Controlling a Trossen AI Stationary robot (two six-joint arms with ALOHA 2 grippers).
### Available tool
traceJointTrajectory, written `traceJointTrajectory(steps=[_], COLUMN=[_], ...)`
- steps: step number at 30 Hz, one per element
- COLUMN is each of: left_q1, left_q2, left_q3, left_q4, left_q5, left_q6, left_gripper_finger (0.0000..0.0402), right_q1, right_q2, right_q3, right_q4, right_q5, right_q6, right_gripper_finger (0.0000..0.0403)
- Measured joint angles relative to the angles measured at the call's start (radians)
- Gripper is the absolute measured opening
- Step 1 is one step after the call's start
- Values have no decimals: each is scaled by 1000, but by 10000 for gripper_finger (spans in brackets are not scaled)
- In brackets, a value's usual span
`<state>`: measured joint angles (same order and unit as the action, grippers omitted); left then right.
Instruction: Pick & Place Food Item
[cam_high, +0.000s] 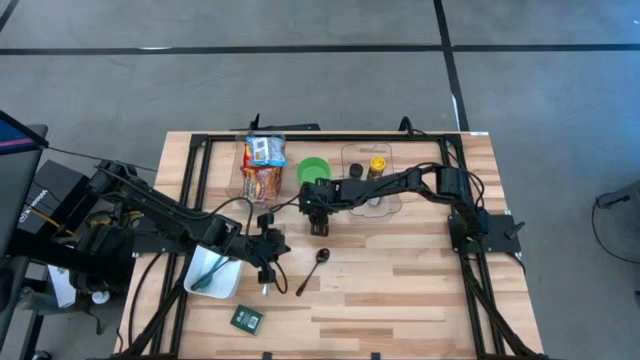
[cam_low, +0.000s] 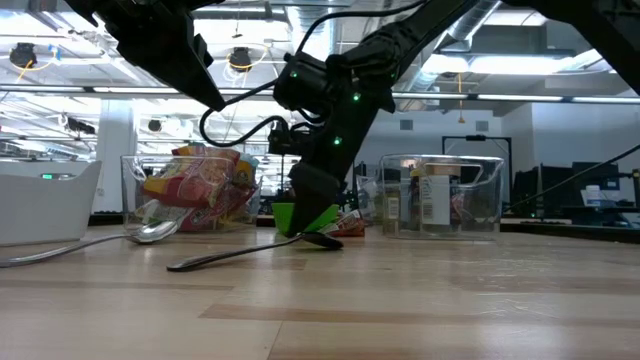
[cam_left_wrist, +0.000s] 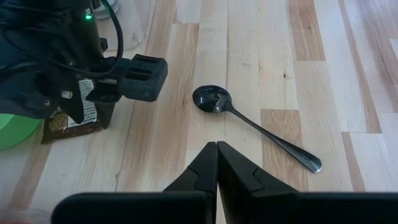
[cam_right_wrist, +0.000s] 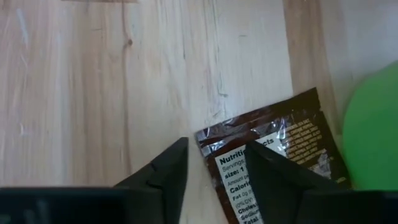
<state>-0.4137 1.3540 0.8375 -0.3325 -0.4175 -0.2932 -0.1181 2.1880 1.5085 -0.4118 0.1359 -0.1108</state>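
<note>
A brown food packet (cam_right_wrist: 273, 146) lies flat on the wooden table beside a green bowl (cam_high: 313, 170); it also shows in the left wrist view (cam_left_wrist: 68, 121). My right gripper (cam_right_wrist: 214, 165) is open and points down over the packet's edge, one finger over the bare wood and one over the packet. In the high view my right gripper (cam_high: 318, 220) is at mid-table. My left gripper (cam_left_wrist: 216, 149) is shut and empty, just left of a dark spoon (cam_left_wrist: 249, 124). In the high view it (cam_high: 280, 250) is at centre left. My right gripper stands low over the packet's printed edge (cam_right_wrist: 233, 165) from above, fingers apart. I cannot tell whether either finger touches the packet.
A clear box of snack packs (cam_high: 262, 170) and a clear box with a bottle (cam_high: 372, 172) stand at the back. A white bin (cam_high: 212, 272) and a small green packet (cam_high: 247, 318) lie at the near left. Bare wood lies to the near right.
</note>
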Motion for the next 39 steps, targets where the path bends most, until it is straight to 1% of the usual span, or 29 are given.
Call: traceJointTrajectory(steps=[8,13,14,22,29,32,39], left_q1=[0,0,0,0,0,0,0], left_q2=[0,0,0,0,0,0,0], left_q3=[0,0,0,0,0,0,0], left_q4=[0,0,0,0,0,0,0], left_q5=[0,0,0,0,0,0,0], left_q6=[0,0,0,0,0,0,0], left_gripper_finger=[0,0,0,0,0,0,0], right_q1=[0,0,0,15,47,55,34], right_q2=[0,0,1,5,6,6,6], right_q3=[-2,-2,-2,16,70,83,85], right_q4=[-4,-3,-3,-16,-95,-112,-109], right_q5=[-4,-3,-1,12,76,84,74], right_q6=[5,5,4,-17,-57,-57,22], right_gripper_finger=[61,11,6,2,1,1,14])
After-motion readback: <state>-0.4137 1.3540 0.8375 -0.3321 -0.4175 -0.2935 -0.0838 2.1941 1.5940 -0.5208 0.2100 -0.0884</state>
